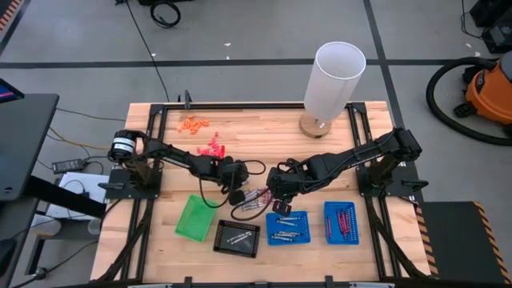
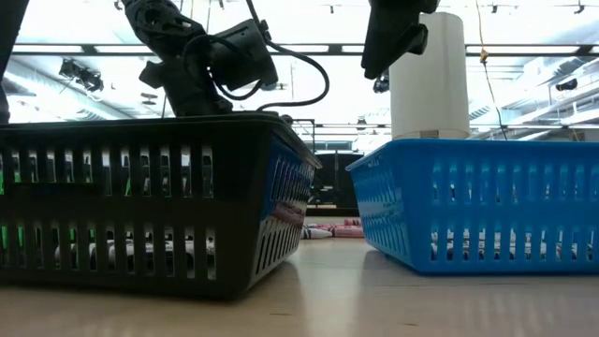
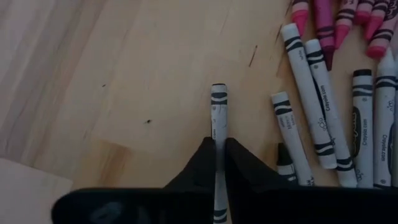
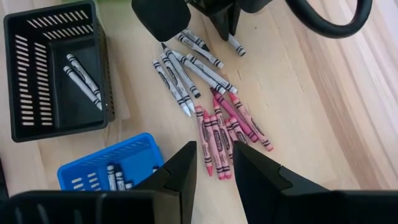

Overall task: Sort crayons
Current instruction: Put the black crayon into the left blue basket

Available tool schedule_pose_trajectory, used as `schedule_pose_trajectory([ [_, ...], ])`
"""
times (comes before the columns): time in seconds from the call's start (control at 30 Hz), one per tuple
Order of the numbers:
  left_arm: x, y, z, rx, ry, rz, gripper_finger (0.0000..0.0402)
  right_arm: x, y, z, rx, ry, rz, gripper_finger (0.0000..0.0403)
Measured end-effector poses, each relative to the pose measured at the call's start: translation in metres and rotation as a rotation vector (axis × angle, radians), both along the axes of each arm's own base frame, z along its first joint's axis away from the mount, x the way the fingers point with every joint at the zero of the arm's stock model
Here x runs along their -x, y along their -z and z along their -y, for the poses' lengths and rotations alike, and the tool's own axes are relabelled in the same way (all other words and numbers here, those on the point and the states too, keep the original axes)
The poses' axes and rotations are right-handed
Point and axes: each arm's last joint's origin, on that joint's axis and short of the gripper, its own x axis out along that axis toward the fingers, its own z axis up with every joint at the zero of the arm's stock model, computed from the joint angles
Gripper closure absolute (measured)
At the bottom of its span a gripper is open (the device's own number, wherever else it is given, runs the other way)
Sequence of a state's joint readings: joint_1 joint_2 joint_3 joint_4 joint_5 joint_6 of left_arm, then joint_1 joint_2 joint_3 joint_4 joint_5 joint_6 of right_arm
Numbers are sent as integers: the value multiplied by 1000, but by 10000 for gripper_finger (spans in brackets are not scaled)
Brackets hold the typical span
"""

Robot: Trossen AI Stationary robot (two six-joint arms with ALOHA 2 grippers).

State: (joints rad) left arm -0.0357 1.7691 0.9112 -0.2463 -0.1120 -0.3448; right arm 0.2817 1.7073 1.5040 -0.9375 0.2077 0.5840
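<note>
The crayons (image 4: 208,102) lie loose on the wood between my two grippers, grey-white ones (image 4: 183,74) beside red ones (image 4: 221,134). In the high view the pile (image 1: 253,200) sits just beyond the small trays. My left gripper (image 3: 218,146) is down at the pile's edge, shut on a single grey-white crayon (image 3: 218,109). My right gripper (image 4: 214,163) hangs above the red crayons, open, with nothing between its fingers. From above, the left gripper (image 1: 238,194) and the right gripper (image 1: 277,197) flank the pile. My left gripper pinches one grey-white crayon between its two fingers, on the wrapper below its banded end (image 3: 218,134). The fingers slant down from the table's left side. The crayon's banded end sticks out past the fingertips, and the crayon lies against the wood (image 4: 236,45), apart from the others.
A black tray (image 4: 37,118) holds two grey-white crayons. A blue tray (image 1: 286,237) holds several more, and a second blue tray (image 1: 341,236) holds red ones. A green tray (image 1: 192,218) is at the left. A white cylinder (image 1: 332,80), orange bits (image 1: 193,124) and pink bits (image 1: 213,148) stand farther back.
</note>
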Motion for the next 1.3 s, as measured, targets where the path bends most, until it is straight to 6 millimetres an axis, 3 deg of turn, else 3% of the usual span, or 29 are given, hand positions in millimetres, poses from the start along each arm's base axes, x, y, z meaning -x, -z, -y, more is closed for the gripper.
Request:
schedule_pose_trajectory([
  [0.2, -2, -6, 0, 3, -5, 8, 387, 3, -2, 1, -5, 17, -5, 291],
  [0.57, -7, -42, 0, 11, 24, 194, 386, 29, -45, 18, 15, 137, 156, 291],
  [0.73, -6, -60, 0, 33, 42, 284, 386, 30, -55, 20, 33, 164, 234, 291],
  [0.93, -6, -95, 0, 38, 42, 506, 386, 27, -59, 24, 101, 285, 348, 291],
  [1.3, -8, -165, -2, 15, 59, 1069, 386, 54, -115, 38, 175, 381, 669, 267],
])
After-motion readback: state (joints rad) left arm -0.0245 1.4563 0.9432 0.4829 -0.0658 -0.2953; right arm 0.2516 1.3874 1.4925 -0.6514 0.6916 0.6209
